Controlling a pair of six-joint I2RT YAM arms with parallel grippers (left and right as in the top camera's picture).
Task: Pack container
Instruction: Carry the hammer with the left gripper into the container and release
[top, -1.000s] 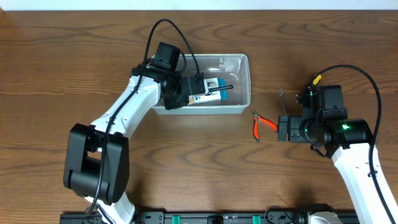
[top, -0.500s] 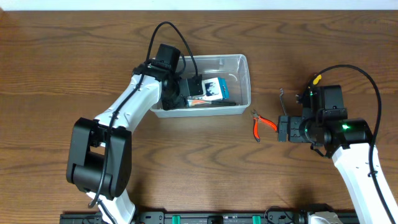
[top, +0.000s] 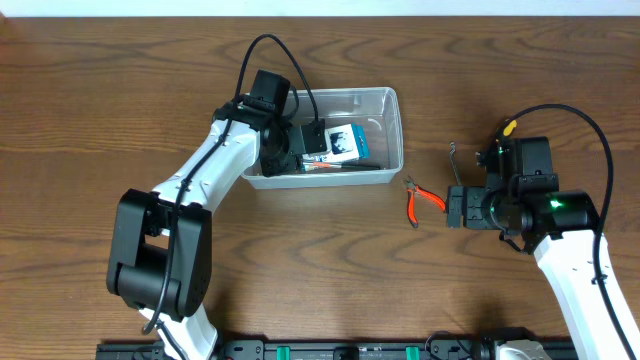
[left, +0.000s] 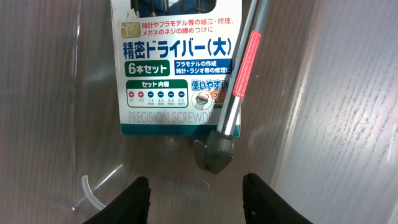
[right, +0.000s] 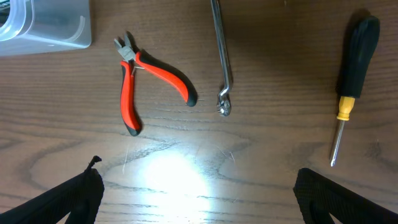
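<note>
The clear plastic container (top: 375, 100) surrounds the spread, empty left gripper (left: 196, 199), with a printed screwdriver card (left: 174, 74) and a red-labelled steel rod (left: 239, 81) just ahead; the right gripper (right: 199, 193) hangs spread near orange-handled pliers (right: 155, 71).

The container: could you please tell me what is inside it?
A carded screwdriver set with a metal tool overlapping its edge. From overhead, the left gripper hides the left end of the container.

The left arm (top: 200, 178) and right arm (top: 582, 280) wear white shells between black joints. A black cable (top: 263, 37) loops over each. A green light (top: 556, 205) glows on the right; fingers (left: 135, 200) are black.
</note>
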